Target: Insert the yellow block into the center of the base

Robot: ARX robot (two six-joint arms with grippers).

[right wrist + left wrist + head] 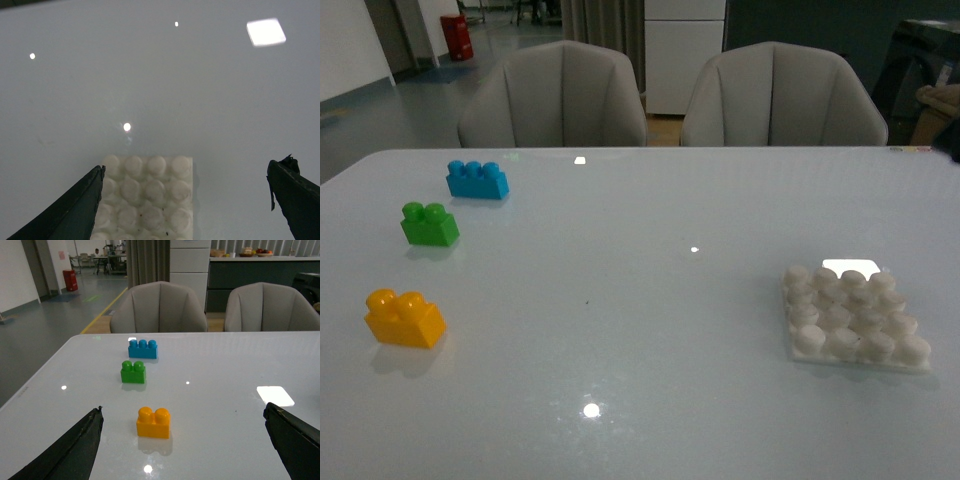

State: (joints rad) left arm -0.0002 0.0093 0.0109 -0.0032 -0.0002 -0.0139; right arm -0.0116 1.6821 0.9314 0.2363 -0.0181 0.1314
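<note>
Yellow block (405,318), two-stud, unheld at near left of white table (620,340), well apart from studded base (855,318) at right; left gripper (182,412) and right gripper (186,167) both spread wide, empty; step judged: pickup pending, requiring left gripper to straddle and clamp the block.

Both grippers spread wide.
The left gripper (183,409) had its jaws far apart, and its dark fingers (70,452) showed only at the outer edges of its wrist view. The right gripper (186,166) was spread just as wide. The left wrist sat near level, while the right wrist tipped steeply downward.
</note>
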